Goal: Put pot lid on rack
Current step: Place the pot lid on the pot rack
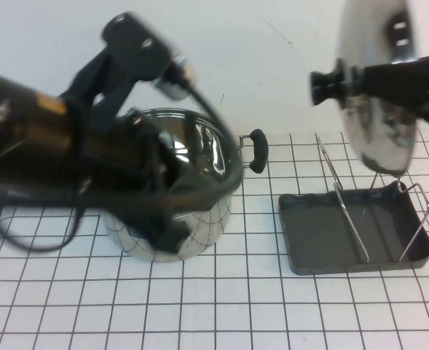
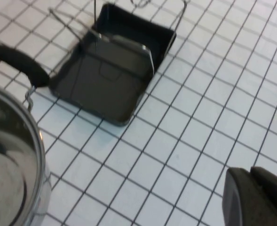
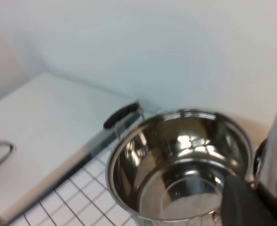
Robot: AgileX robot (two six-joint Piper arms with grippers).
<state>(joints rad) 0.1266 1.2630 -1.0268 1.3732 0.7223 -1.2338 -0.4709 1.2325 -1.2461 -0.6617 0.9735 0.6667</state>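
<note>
Clamping the black knob of the round, shiny stainless-steel pot lid (image 1: 378,80), the right gripper (image 1: 345,80) is holding it on edge in the air above the dark grey rectangular rack (image 1: 356,232), whose thin silver wire dividers are standing upright. Judging by this, the carry is nearly done; next the lid's rim needs lowering between two wires before release. In front of the open steel pot (image 1: 178,189) with black side handles, the left gripper (image 2: 256,197) is hanging with its fingers fully together, holding nothing. Everything is sitting on a white tabletop (image 1: 199,306) ruled with a dark grid, a plain pale wall behind.
</note>
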